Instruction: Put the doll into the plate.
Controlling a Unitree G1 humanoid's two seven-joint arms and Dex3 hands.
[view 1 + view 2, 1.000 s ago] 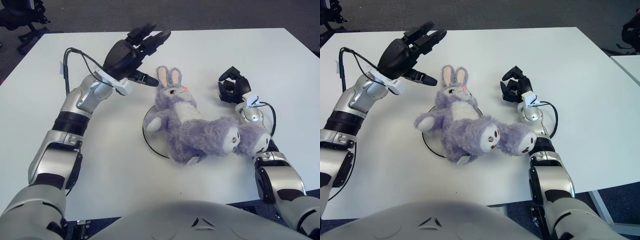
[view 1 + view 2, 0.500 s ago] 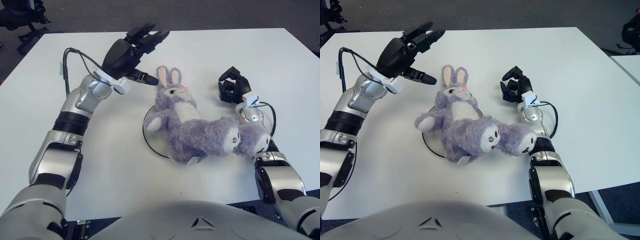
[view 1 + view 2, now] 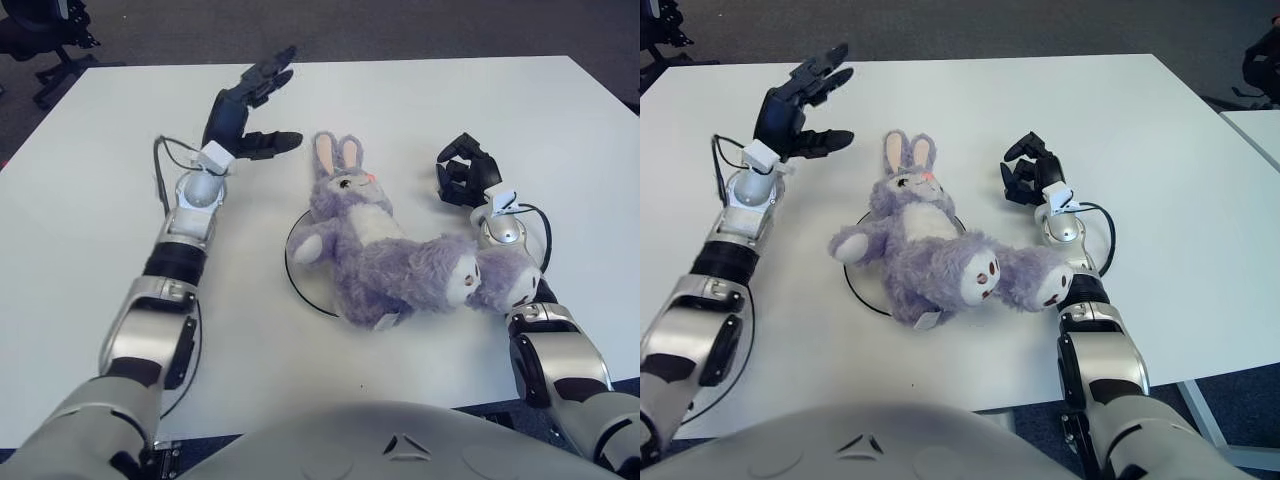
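My left hand [image 3: 243, 115] is up off the table with its fingers spread, holding nothing; the doll [image 3: 385, 250] lies just to its right, ears nearest the thumb. My right hand [image 3: 466, 170] sits beside the doll's head on the far side, fingers curled in on themselves with nothing in them. The doll is a plush purple rabbit lying on its back across the plate [image 3: 297, 276]; its body covers most of the plate, but the legs trail off the rim toward my right forearm and look to touch it.

I judge it light, soft and easily squashed, so a pinch on an ear or foot would just let it flop. If I need to centre it, I would close around the torso, just below the head, where the stuffing gives the fingers bulk. The fur should not slip much.
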